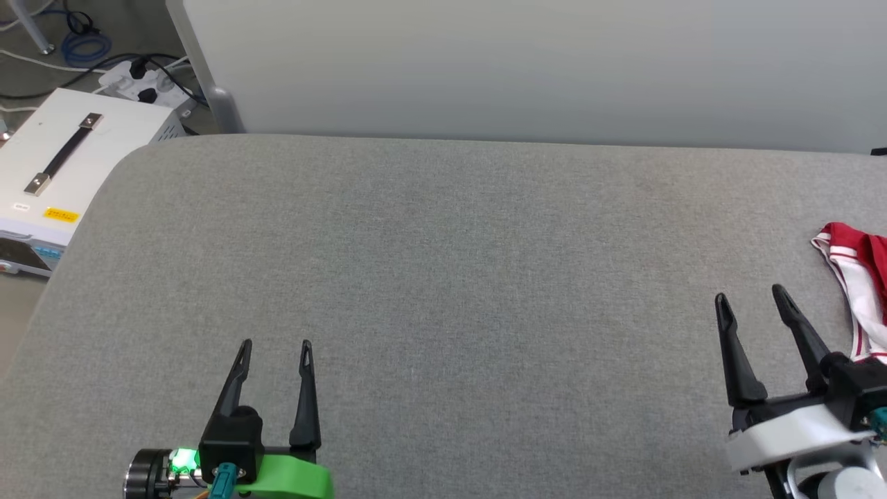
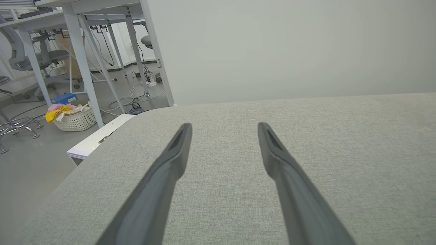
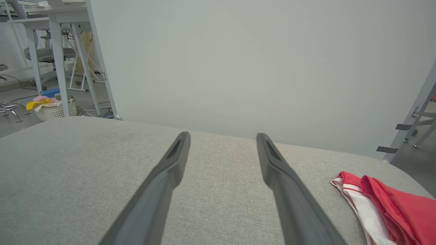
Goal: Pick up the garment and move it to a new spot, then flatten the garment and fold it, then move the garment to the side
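The garment (image 1: 859, 277), red with a white sleeve and red-white striped trim, lies folded at the right edge of the grey padded table (image 1: 443, 277), partly cut off by the head view. The right wrist view has the garment (image 3: 391, 200) at its lower right. My right gripper (image 1: 752, 299) hovers open just left of it, with nothing between its fingers. At the lower left my left gripper (image 1: 276, 346) stands open over bare table, far from the garment. Both wrist views show spread dark fingers (image 2: 177, 149) (image 3: 173, 160) above grey fabric.
A pale partition wall (image 1: 527, 62) runs along the table's far edge. Left of the table on the floor stand a white box with a black handle (image 1: 62, 166), a power strip with cables (image 1: 142, 80), and a white basket of cloths (image 2: 73, 117) under desks.
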